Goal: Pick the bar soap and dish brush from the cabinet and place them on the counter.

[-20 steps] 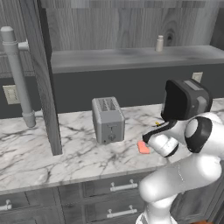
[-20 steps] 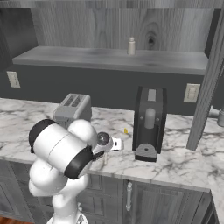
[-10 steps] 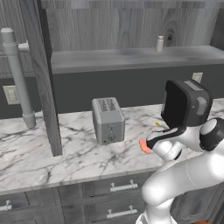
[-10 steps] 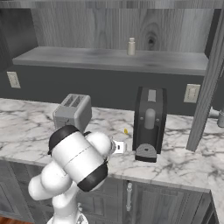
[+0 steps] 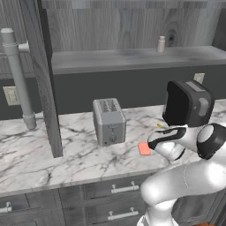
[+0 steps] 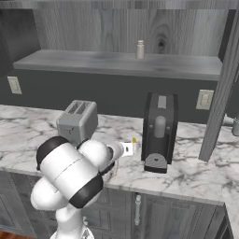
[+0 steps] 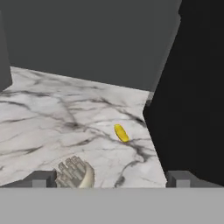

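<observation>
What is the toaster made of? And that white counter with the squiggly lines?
The toaster looks like brushed metal: plain grey with a dull sheen, though grey plastic would look much the same. The counter looks like polished marble or a marble-look stone: white with grey veins running through it and a smooth, flat top.

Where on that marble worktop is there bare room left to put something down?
The white marble counter is barest between the dark cabinet door panel and the silver toaster, along the front edge. It is crowded between the toaster and the black coffee machine: orange-red bar soap, tan dish brush, open gripper.
</observation>
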Robot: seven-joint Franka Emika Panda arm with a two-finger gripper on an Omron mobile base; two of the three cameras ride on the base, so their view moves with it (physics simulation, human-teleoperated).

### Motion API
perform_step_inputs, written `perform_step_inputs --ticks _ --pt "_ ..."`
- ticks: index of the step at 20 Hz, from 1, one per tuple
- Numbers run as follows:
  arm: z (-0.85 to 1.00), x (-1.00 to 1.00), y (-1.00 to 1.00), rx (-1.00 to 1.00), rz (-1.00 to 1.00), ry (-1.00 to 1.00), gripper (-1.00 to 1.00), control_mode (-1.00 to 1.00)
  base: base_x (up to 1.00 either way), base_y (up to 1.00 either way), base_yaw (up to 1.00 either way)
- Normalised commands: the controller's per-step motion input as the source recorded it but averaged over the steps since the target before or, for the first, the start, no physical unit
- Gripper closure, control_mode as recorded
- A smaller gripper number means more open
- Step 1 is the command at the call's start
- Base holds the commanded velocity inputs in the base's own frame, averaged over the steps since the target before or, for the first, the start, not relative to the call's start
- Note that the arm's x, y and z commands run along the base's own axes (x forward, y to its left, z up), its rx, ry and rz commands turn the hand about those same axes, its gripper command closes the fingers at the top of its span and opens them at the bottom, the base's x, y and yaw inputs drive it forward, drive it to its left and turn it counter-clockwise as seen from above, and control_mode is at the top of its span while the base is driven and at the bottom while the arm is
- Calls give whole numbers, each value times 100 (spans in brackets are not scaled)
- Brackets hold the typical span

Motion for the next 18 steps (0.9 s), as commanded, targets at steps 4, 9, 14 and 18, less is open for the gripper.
perform_step_inputs --ticks 4,9,14,18 --pt "100 -10 31 -15 -8 0 -100 -100 0 0 0" --pt "94 -22 20 -19 -6 6 -100 -100 0 0 0" --pt "59 -46 1 -20 -5 19 -100 -100 0 0 0" --pt "45 -54 0 -20 -3 23 -100 -100 0 0 0"
